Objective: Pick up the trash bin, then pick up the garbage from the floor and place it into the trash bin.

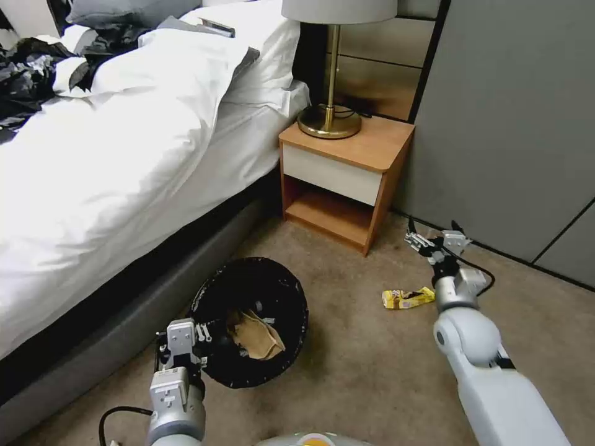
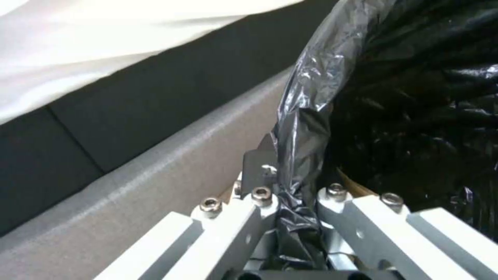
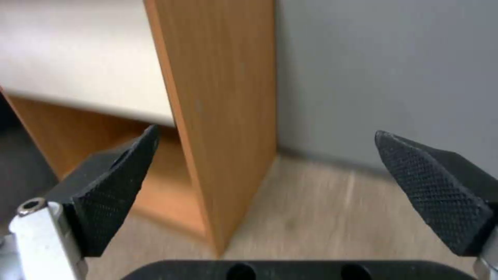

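Right gripper [image 3: 264, 186] spread wide, black textured fingertips [image 3: 111, 186] well apart with nothing between. Beyond: wooden nightstand [image 3: 223, 116] side panel standing on beige carpeted floor [image 3: 321, 217], pale drawer front [image 3: 78, 58], open shelf below, grey wall [image 3: 389, 70].

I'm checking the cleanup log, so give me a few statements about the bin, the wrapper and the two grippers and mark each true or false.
1. The left gripper is clamped on the trash bin at its bagged rim. True.
2. The right gripper holds the yellow wrapper. False: it is open and empty, the wrapper lies on the floor.
3. A brown paper bag lies inside the bin. True.
4. The bin stands on the nightstand. False: it is beside the bed, down near the floor.
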